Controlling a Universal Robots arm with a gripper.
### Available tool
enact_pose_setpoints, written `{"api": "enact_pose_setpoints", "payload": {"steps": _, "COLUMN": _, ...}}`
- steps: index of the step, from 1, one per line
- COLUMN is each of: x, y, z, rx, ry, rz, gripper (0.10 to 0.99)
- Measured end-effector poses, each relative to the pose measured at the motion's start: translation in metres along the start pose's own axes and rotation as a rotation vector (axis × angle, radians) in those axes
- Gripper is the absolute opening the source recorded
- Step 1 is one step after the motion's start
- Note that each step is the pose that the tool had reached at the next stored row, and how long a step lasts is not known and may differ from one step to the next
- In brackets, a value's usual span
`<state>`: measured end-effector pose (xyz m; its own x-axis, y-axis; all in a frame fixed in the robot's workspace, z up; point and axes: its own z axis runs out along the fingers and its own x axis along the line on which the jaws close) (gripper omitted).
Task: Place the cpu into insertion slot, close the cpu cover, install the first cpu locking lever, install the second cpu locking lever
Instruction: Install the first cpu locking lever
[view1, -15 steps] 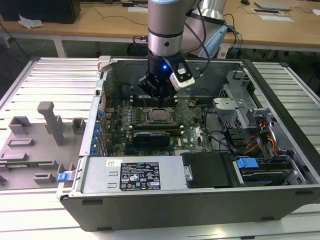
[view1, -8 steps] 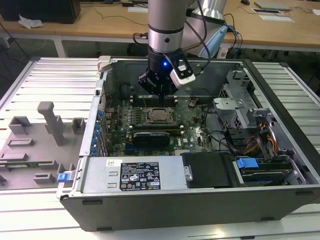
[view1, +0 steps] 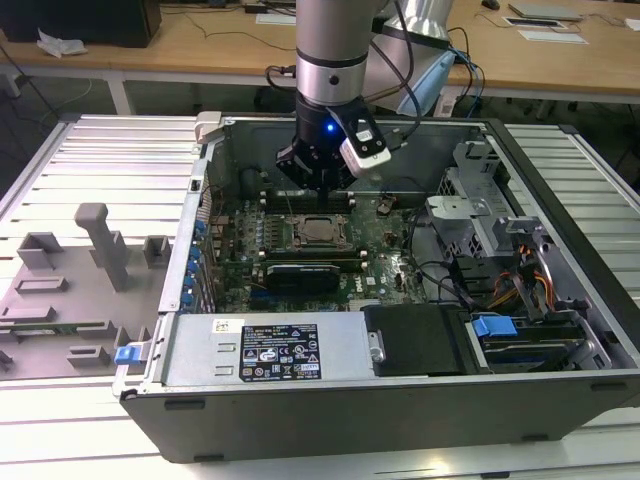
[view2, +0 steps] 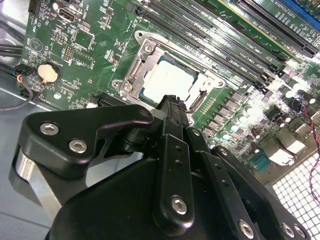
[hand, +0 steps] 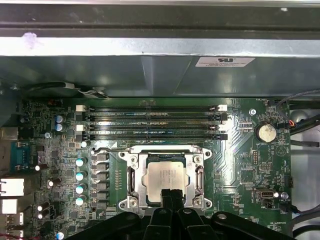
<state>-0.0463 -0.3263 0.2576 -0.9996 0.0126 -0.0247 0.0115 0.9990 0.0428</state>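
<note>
Two fingers (hand: 167, 199) of the gripper (hand: 172, 195) press together, holding nothing — tips at the near edge of the cpu (hand: 165, 175), contact unclear. The cpu lies in the insertion slot (hand: 165, 159), framed by the cpu cover (hand: 133, 176); memory slots (hand: 150, 122) run just beyond.

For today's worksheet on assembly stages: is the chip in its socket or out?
In. In the first wrist view the chip lies flat inside the socket, ringed by its silvery rim.
</note>
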Motion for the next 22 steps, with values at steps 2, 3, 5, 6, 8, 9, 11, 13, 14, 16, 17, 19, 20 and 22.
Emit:
{"api": "enact_pose_setpoints", "payload": {"steps": 2, "x": 0.0021, "y": -0.0001, "z": -0.0002, "rx": 0.0, "ry": 0.0002, "rz": 0.0, "gripper": 0.106}}
{"api": "enact_pose_setpoints", "payload": {"steps": 3, "x": 0.0076, "y": -0.0001, "z": -0.0002, "rx": 0.0, "ry": -0.0001, "rz": 0.0, "gripper": 0.106}}
{"api": "enact_pose_setpoints", "payload": {"steps": 5, "x": 0.0244, "y": -0.0003, "z": -0.0006, "rx": 0.0, "ry": -0.0008, "rz": 0.0, "gripper": 0.106}}
{"api": "enact_pose_setpoints", "payload": {"steps": 6, "x": 0.0299, "y": -0.0003, "z": -0.0008, "rx": 0.0, "ry": -0.0012, "rz": 0.0, "gripper": 0.106}}
{"api": "enact_pose_setpoints", "payload": {"steps": 8, "x": 0.038, "y": -0.0004, "z": -0.001, "rx": 0.0, "ry": -0.0016, "rz": 0.0, "gripper": 0.106}}
{"api": "enact_pose_setpoints", "payload": {"steps": 9, "x": 0.0424, "y": -0.0005, "z": -0.0011, "rx": 0.0, "ry": -0.0019, "rz": 0.0, "gripper": 0.106}}
{"api": "enact_pose_setpoints", "payload": {"steps": 11, "x": 0.0504, "y": -0.0006, "z": -0.0013, "rx": 0.0, "ry": -0.0027, "rz": 0.0, "gripper": 0.106}}
{"api": "enact_pose_setpoints", "payload": {"steps": 13, "x": 0.0586, "y": -0.0007, "z": -0.0015, "rx": -0.002, "ry": -0.0035, "rz": 0.0, "gripper": 0.106}}
{"api": "enact_pose_setpoints", "payload": {"steps": 14, "x": 0.0605, "y": -0.0007, "z": -0.0016, "rx": -0.008, "ry": -0.0037, "rz": 0.0, "gripper": 0.106}}
{"api": "enact_pose_setpoints", "payload": {"steps": 16, "x": 0.0641, "y": -0.0007, "z": -0.0017, "rx": -0.059, "ry": -0.0038, "rz": 0.001, "gripper": 0.106}}
{"api": "enact_pose_setpoints", "payload": {"steps": 17, "x": 0.0653, "y": -0.0007, "z": -0.0017, "rx": -0.077, "ry": -0.0038, "rz": 0.002, "gripper": 0.106}}
{"api": "enact_pose_setpoints", "payload": {"steps": 19, "x": 0.0681, "y": -0.0008, "z": -0.0018, "rx": -0.13, "ry": -0.0035, "rz": 0.003, "gripper": 0.106}}
{"api": "enact_pose_setpoints", "payload": {"steps": 20, "x": 0.0689, "y": -0.0008, "z": -0.0018, "rx": -0.155, "ry": -0.0033, "rz": 0.004, "gripper": 0.106}}
{"api": "enact_pose_setpoints", "payload": {"steps": 22, "x": 0.0701, "y": -0.0008, "z": -0.0018, "rx": -0.197, "ry": -0.0028, "rz": 0.005, "gripper": 0.106}}
